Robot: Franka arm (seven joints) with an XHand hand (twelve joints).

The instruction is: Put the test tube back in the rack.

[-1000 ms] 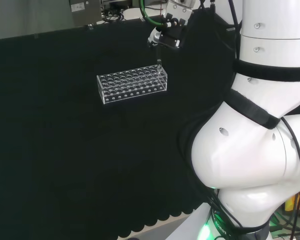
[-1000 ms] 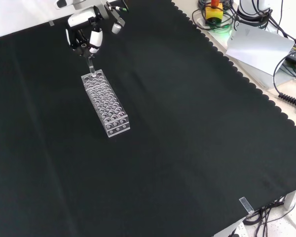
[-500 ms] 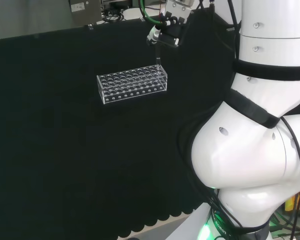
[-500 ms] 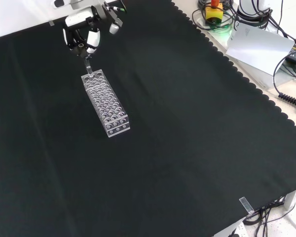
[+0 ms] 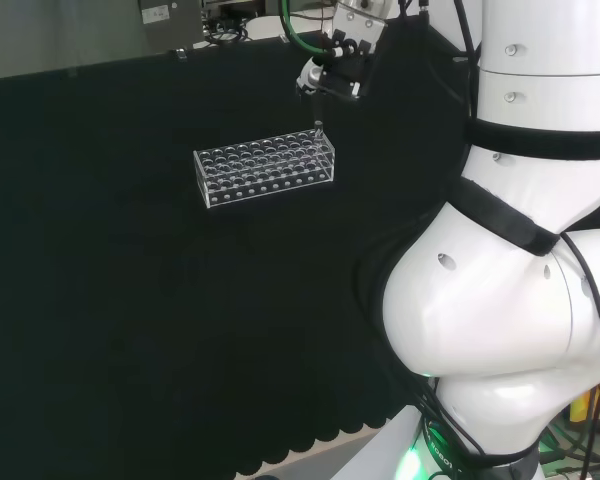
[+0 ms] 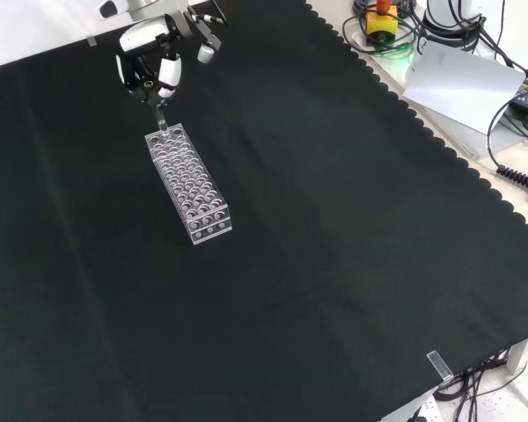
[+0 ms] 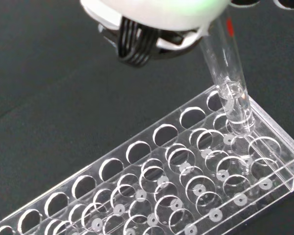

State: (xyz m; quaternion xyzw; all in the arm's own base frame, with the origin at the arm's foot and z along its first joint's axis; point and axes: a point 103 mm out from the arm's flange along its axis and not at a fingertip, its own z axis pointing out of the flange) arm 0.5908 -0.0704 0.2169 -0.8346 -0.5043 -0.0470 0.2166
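A clear plastic rack (image 5: pixel 265 168) with several rows of holes lies on the black cloth. In the front view the rack (image 6: pixel 189 183) runs away from the camera, and the hand (image 6: pixel 154 66) hangs just above its far end. The hand (image 5: pixel 332 72) is curled on the top of a clear test tube (image 5: pixel 318 126), which it holds upright. The tube (image 6: pixel 161 117) points down at the rack's end row. In the wrist view the tube (image 7: pixel 228 73) has its rounded lower end over the holes at the rack's end. A blurred white part of the hand (image 7: pixel 157 10) shows above it.
The arm's big white links (image 5: pixel 520 250) stand at the right of the head view. Beyond the cloth's scalloped edge in the front view lie cables, a white box (image 6: pixel 462 79) and a yellow-and-red button (image 6: pixel 383 19). Bare black cloth surrounds the rack.
The hand with the tube rose slightly half a second ago, then came back down to nearly the same spot over the rack's end. The rack has not moved.
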